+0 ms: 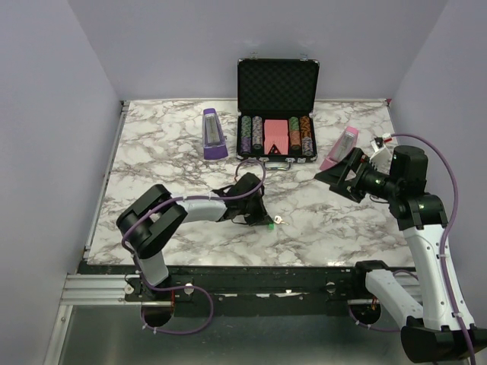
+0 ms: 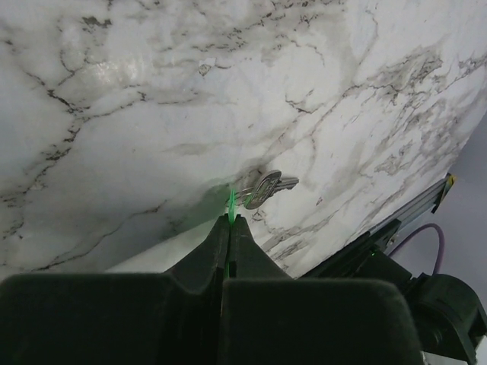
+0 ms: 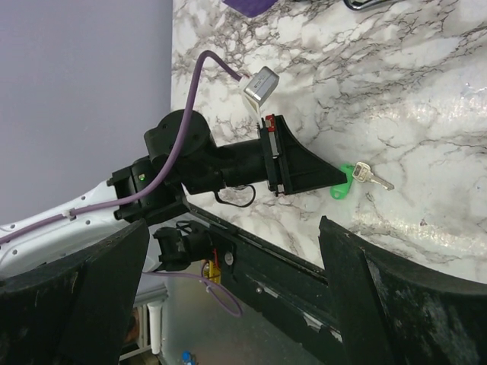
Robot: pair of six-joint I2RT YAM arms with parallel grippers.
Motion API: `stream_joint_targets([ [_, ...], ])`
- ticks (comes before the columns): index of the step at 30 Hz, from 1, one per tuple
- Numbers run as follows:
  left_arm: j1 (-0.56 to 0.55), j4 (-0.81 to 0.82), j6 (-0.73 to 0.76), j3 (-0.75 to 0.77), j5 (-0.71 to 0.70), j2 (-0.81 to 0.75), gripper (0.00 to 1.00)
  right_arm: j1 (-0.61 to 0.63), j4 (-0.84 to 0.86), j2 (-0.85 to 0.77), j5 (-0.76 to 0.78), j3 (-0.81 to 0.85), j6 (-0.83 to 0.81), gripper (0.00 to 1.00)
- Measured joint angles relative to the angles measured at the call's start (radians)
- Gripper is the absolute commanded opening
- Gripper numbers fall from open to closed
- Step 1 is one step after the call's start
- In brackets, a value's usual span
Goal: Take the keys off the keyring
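Observation:
The green tag of the keyring (image 1: 271,224) lies low on the marble table near the front middle, with small silver keys (image 1: 280,220) just to its right. My left gripper (image 1: 262,219) is shut on the green tag; in the left wrist view the tag's edge (image 2: 230,202) pokes out between the closed fingertips and the keys (image 2: 265,189) lie just beyond. In the right wrist view the tag (image 3: 340,185) and keys (image 3: 370,176) show beside the left gripper. My right gripper (image 1: 329,178) is open and empty, raised over the table's right side, well away from the keys.
An open black poker-chip case (image 1: 276,114) stands at the back middle. A purple metronome-shaped object (image 1: 213,134) stands at the back left, a pink one (image 1: 340,147) at the back right. The table's front edge (image 1: 251,265) is close behind the keys.

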Motion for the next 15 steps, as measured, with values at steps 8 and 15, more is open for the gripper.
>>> stream_joint_targets([
  [8, -0.018, -0.156, 0.034, 0.018, 0.000, -0.125, 0.00, 0.000, 0.043, -0.002, -0.048, 0.000, 0.019, 1.00],
  [15, -0.018, -0.271, 0.026, 0.049, 0.000, -0.275, 0.00, 0.000, 0.122, -0.002, -0.109, 0.000, 0.066, 0.99],
])
